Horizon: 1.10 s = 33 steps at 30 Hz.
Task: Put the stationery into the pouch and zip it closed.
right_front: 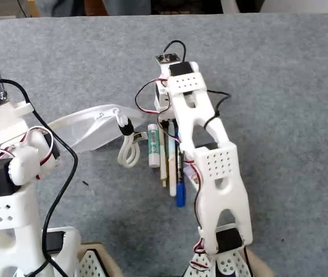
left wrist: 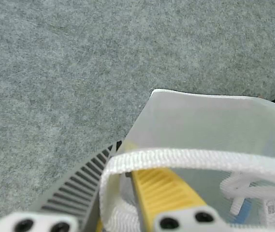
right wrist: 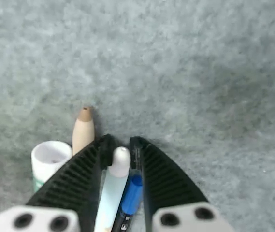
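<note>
A clear pouch (right_front: 91, 130) with a white webbing rim lies left of centre, and my left gripper (left wrist: 125, 157) is shut on its rim (left wrist: 200, 157), yellow finger inside, black finger outside. Right of the pouch, a glue stick (right_front: 153, 147), a wooden pencil (right_front: 163, 156) and a blue pen (right_front: 180, 190) lie side by side under my right arm (right_front: 201, 133). My right gripper (right wrist: 120, 142) is down at their far ends, its fingers closed around a white-capped pen (right wrist: 120, 159). The glue stick (right wrist: 50, 157) and pencil (right wrist: 83, 128) sit just outside one finger.
A white cord loop (right_front: 129, 153) hangs from the pouch's end next to the glue stick. Grey felt (right_front: 279, 86) covers the table, with bare room to the right and at the back. The left arm's base (right_front: 8, 219) stands at the front left.
</note>
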Motion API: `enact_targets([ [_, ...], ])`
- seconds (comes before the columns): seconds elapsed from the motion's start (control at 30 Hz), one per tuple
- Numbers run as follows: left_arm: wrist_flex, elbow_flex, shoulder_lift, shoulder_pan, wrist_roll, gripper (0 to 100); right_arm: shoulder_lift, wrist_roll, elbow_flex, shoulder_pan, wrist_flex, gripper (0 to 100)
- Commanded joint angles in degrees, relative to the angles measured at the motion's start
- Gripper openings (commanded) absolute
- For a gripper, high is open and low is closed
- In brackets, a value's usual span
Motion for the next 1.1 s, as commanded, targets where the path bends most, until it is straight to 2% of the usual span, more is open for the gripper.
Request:
enact_targets([
  [0.0, -0.44, 0.22, 2.02, -0.31, 0.26, 3, -0.66, 0.62, -3.82, 0.88, 2.11, 1.1],
  [0.2, -0.44, 0.31, 2.02, -0.31, 0.26, 3, -0.66, 1.49, -16.22, 0.88, 10.11, 1.1],
  [0.33, -0.44, 0.31, 2.02, -0.31, 0.18, 3, -1.89, 4.92, -22.99, 1.58, 10.64, 1.1],
  [0.67, -0.35, 0.31, 2.02, -0.13, 0.18, 3, -17.63, 5.27, -23.78, 3.6, 10.64, 1.1],
  [0.8, -0.44, 0.31, 2.02, -0.13, 0.18, 3, -24.13, 8.97, -23.78, 3.43, 10.64, 1.1],
  [1.07, -0.18, 0.75, 2.11, 0.48, 0.18, 3, -35.74, 9.49, -23.78, 1.76, 10.46, 1.1],
])
